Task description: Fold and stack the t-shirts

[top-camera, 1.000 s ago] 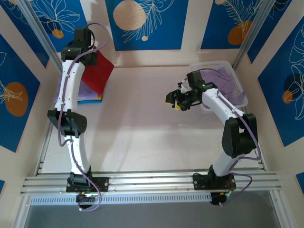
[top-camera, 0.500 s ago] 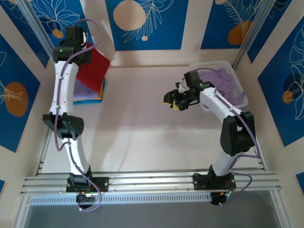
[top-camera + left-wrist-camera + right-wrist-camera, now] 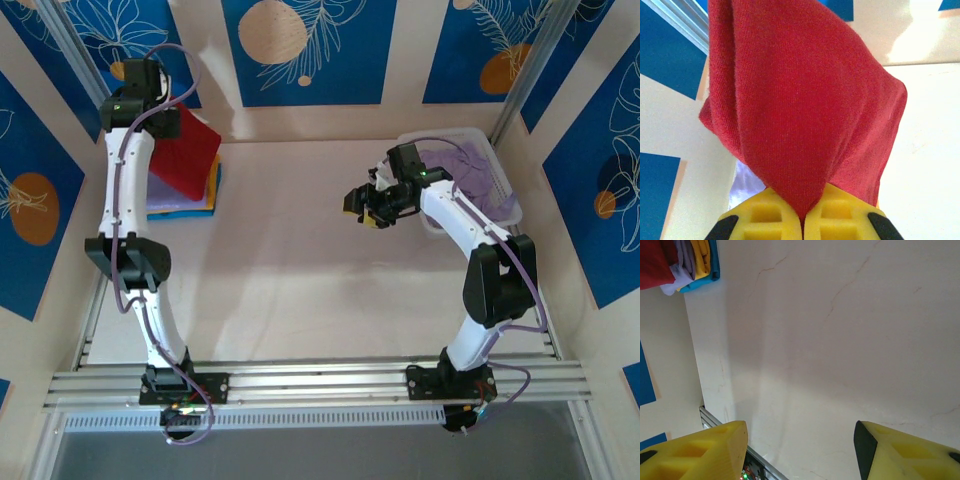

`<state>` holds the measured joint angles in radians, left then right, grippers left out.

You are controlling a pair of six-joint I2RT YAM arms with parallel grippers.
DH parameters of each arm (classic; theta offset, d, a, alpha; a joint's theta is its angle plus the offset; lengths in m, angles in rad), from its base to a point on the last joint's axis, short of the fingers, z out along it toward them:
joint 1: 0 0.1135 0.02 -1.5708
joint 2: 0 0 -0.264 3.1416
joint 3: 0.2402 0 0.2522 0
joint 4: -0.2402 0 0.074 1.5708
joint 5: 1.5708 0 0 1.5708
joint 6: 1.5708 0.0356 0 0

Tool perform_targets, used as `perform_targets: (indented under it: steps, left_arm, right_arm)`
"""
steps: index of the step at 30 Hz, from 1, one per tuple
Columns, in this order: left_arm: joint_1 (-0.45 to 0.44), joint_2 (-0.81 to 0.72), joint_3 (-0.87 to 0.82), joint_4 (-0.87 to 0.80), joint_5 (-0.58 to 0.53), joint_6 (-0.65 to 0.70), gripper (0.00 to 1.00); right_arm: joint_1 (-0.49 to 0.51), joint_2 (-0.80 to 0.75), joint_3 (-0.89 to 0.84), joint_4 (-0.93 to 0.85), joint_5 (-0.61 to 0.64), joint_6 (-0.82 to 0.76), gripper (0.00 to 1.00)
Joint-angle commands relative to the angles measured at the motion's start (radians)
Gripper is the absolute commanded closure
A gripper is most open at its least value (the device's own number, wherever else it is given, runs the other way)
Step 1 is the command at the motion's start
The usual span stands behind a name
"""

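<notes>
Clearly the left gripper (image 3: pixel 801 220) is clenched on the dark red soft cloth t-shirt (image 3: pixel 805 100), its yellow jaws pressed together with a bunched fold of the cloth pinched between them. That shirt hangs just above the stack of folded lavender, orange-yellow and blue cloth shirts (image 3: pixel 205 192), which lies in the far left corner of the pale table (image 3: pixel 300 280).

We judge the red shirt to be light, limp and easily creased. It drapes from a single pinch and will not keep any shape on its own. A hold at an edge or hem, on doubled cloth, seems safest to us, since a thin single layer could slip out of smooth jaws.

We cannot tell whether the red shirt's lower edge touches the stack. In the top view the left arm covers the stack's left side, and in the left wrist view the cloth hides nearly everything beneath it. We cannot count the stack's layers either.

Well to the right of the stack, the right gripper (image 3: pixel 800 445) hovers over bare tabletop with its jaws apart and nothing between them.

Farthest from the stack, at the right edge, the white plastic lattice basket (image 3: pixel 430 138) holds crumpled pale lavender cloth shirts (image 3: pixel 472 172). We cannot make out how many there are.
</notes>
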<state>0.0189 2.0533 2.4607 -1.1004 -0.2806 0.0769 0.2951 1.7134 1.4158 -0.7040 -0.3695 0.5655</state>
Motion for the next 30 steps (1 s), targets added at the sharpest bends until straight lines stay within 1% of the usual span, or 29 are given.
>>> perform_targets:
  steps: [1,7,10,16,21,23,30]
  left_arm:
    - [0.028,0.034,-0.009,0.039,0.035,-0.019,1.00]
    - [0.062,0.076,-0.014,0.058,0.043,-0.008,1.00]
    - [0.084,0.082,-0.010,0.041,0.088,-0.034,1.00]
    - [0.082,0.033,-0.008,0.040,0.146,-0.068,1.00]
    - [0.080,-0.008,-0.008,0.031,0.271,-0.123,1.00]
    - [0.079,-0.020,-0.008,0.030,0.301,-0.144,1.00]
    - [0.078,-0.058,-0.008,0.045,0.320,-0.172,1.00]
  right_arm:
    - [0.001,0.012,0.033,-0.049,-0.003,-0.024,0.40]
    - [-0.002,0.017,0.047,-0.066,-0.003,-0.030,0.40]
    - [-0.002,0.022,0.057,-0.075,-0.003,-0.032,0.40]
    - [-0.003,0.038,0.082,-0.072,-0.003,-0.035,0.40]
    - [-0.002,0.038,0.080,-0.068,-0.005,-0.032,0.40]
    - [0.000,0.038,0.082,-0.070,-0.003,-0.032,0.40]
    - [0.002,0.032,0.084,-0.084,0.006,-0.036,0.40]
